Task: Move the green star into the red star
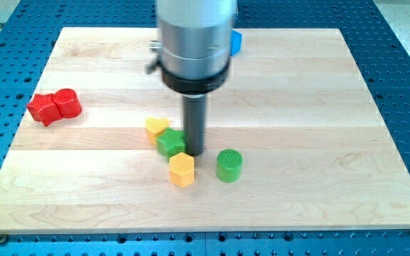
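Camera view takes in a pale wooden surface (319, 85) on a blue perforated base (404, 50); nothing on it serves as a container. The arm carries no claw, only a dark rod under a grey cylinder (194, 43), so there is no spread or pinch to report. My tip (193, 154) rests on the surface touching the green star (171, 143) at the star's 3 o'clock.

The green star sits near the surface's middle, a knobbly green block whose points are hard to make out. A yellow block (156, 130), shape unclear, touches it at 10 o'clock. A yellow hexagon (181, 169) lies just beside it at 5 o'clock. A ribbed green cylinder (228, 165) stands near at 4 o'clock, beyond my tip. A blue block (236, 43) peeks from behind the cylinder at 1 o'clock.

The red star (44, 109) lies well apart at 9 o'clock near the surface's edge, with a red cylinder (67, 103) touching its 3 o'clock side. The yellow block stands partly between the two stars.
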Robot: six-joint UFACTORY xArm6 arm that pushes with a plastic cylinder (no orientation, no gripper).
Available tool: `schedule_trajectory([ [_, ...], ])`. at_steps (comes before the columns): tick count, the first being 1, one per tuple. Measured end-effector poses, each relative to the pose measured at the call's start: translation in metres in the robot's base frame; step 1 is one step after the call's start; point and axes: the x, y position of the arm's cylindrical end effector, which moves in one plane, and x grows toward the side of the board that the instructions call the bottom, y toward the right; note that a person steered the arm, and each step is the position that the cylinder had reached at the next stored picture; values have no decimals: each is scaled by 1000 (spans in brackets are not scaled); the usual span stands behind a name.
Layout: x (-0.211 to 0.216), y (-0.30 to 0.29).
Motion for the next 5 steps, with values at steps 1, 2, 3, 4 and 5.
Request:
schedule_trajectory([
  [1, -20, -51],
  [2, -23, -117],
  [3, -15, -130],
  [4, 33, -104],
  [5, 38, -135],
])
